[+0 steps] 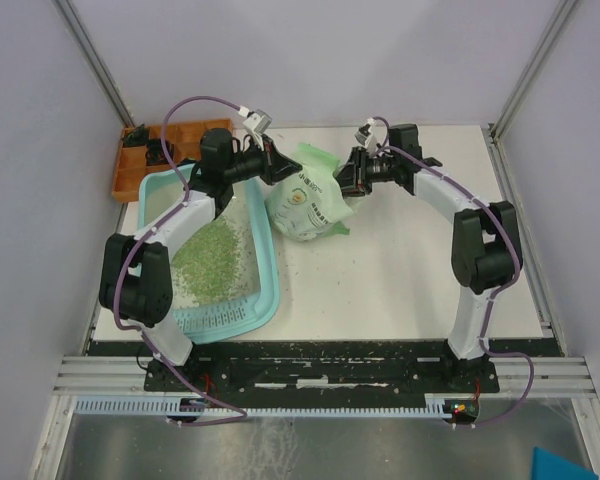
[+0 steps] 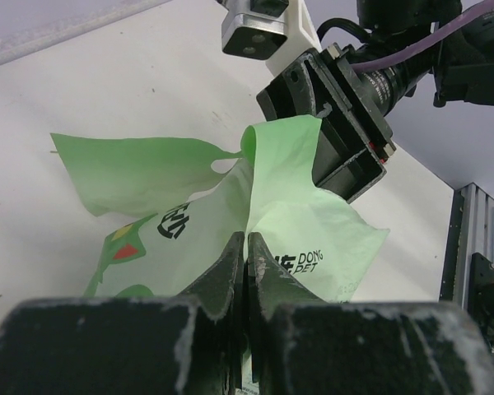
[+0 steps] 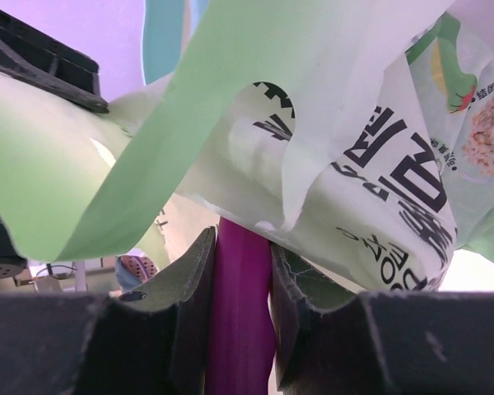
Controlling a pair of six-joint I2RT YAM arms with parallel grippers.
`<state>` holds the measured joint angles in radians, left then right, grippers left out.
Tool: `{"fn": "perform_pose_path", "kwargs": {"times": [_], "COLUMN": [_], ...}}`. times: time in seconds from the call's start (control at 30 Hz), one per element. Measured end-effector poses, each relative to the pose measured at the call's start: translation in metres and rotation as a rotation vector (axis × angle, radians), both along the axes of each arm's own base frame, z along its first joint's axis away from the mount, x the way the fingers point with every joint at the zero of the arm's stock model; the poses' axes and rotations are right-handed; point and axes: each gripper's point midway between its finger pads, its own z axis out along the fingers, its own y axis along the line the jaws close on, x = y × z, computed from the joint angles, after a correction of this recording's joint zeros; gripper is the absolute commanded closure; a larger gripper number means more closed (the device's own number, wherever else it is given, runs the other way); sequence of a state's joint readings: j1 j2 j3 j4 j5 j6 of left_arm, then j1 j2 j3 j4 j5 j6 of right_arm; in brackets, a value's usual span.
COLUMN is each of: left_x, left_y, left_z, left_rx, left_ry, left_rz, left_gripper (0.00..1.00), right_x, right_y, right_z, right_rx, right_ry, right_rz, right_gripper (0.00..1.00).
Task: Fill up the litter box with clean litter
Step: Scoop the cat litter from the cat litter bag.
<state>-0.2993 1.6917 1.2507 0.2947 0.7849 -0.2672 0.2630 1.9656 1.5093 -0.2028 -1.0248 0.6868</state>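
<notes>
A large light-teal rectangular plastic litter box (image 1: 225, 322) lies on the left part of the white surface (image 1: 410, 280), its grate end nearest the arm bases. Behind its far-left corner sits an orange plastic compartment tray (image 1: 130, 175). Loose green litter granules (image 1: 212, 258) lie in the box's middle and near half. A pale green printed plastic bag (image 1: 315, 210) sits just right of the box's far end. The left fingers (image 2: 226, 276) pinch its top from the left; between the right fingers (image 3: 189, 288), under its flap, sits a magenta plastic scoop (image 3: 240, 313).
</notes>
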Motion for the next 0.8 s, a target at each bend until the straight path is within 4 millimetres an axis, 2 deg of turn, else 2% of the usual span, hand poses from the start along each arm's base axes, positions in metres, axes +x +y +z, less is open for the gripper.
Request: {"fn": "perform_pose_path", "kwargs": {"times": [0.33, 0.8], "left_x": [0.001, 0.000], "left_y": [0.000, -0.001], "left_z": [0.002, 0.004], "left_rx": [0.006, 0.022], "left_ry": [0.000, 0.018], "left_rz": [0.002, 0.010], "left_gripper": [0.97, 0.97], "right_x": [-0.003, -0.022], "right_y": [-0.011, -0.046], "right_z": [0.019, 0.059], "right_rx": [0.050, 0.058], "right_ry": [0.011, -0.112], "right_rz": [-0.011, 0.000], "right_gripper": [0.98, 0.98]}}
